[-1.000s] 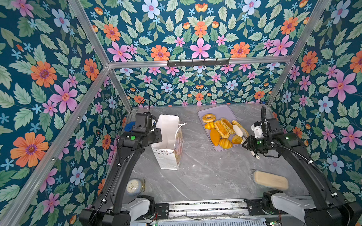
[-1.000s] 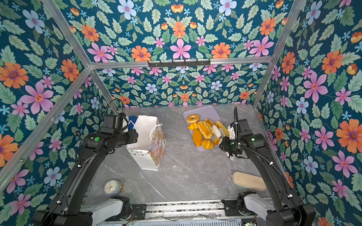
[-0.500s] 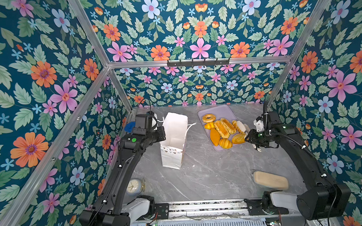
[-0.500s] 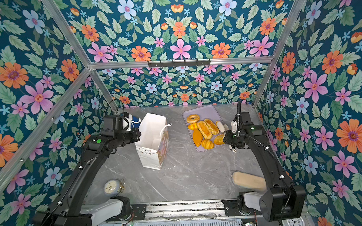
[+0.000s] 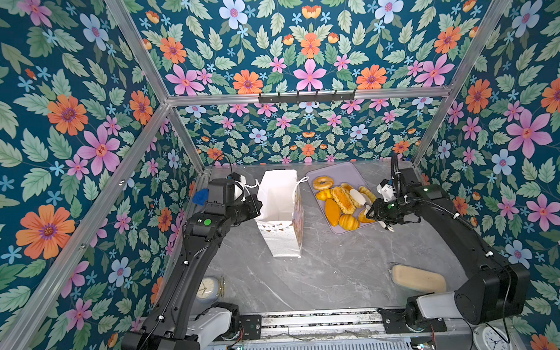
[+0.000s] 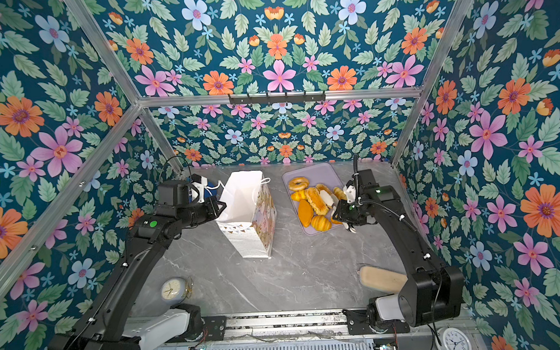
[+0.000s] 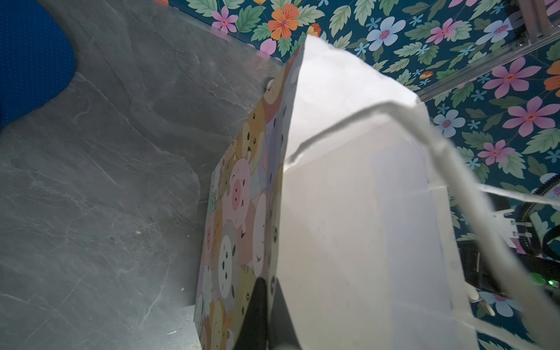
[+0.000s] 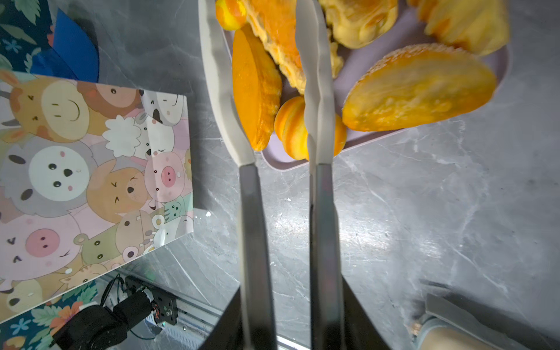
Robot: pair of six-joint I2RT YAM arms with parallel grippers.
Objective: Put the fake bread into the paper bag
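Grey marble table [image 5: 323,270], floral walls [image 5: 78,131]. The left gripper [image 7: 268,291] pinches the standing paper bag [image 5: 278,198] tight at its rim; both top views hide its fingertips. The right gripper [image 8: 266,60], narrowly parted and gripping nothing, hangs over the fake bread [image 5: 340,201] on the lilac tray [image 5: 336,172] beside the bag (tips cut off). Only wrist views show the bag's cartoon animals [image 8: 91,169] plainly.
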